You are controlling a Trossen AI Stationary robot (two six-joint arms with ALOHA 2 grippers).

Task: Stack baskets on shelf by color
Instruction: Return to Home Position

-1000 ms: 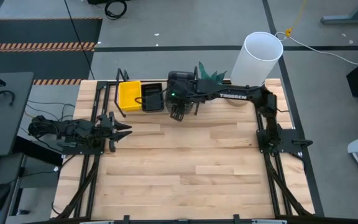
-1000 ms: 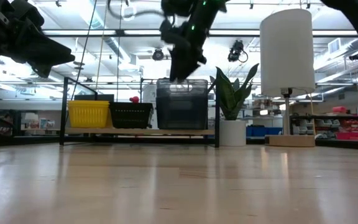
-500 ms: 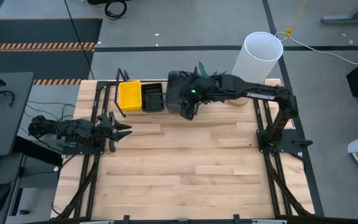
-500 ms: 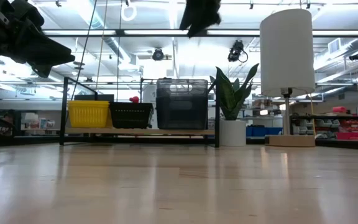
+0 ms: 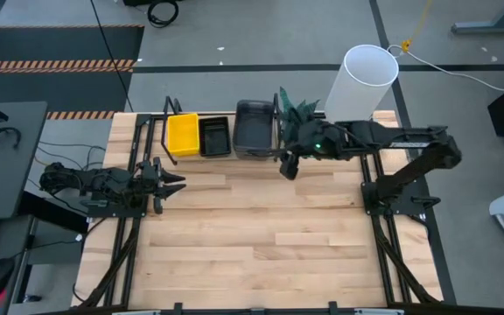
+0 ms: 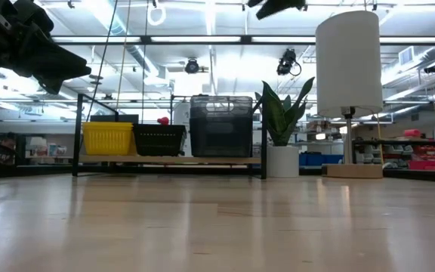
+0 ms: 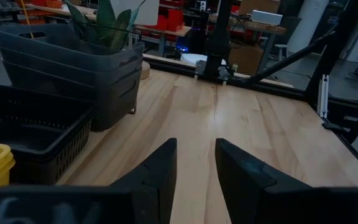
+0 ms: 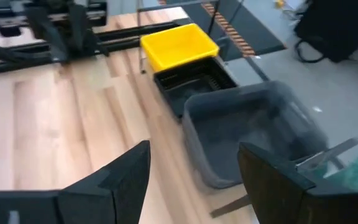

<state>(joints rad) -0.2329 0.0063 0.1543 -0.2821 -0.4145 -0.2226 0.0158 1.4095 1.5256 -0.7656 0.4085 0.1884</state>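
At the table's 9 o'clock edge my left gripper waits, its fingers a narrow gap apart and holding nothing. Farther back, near 1 o'clock, my right gripper hangs high above the boards, fingers spread wide and empty. From it, the grey baskets sit close at 10 o'clock on the shelf. The black baskets and yellow baskets are lined up beside them toward 9. The lettering on my right arm reads TROSSEN.
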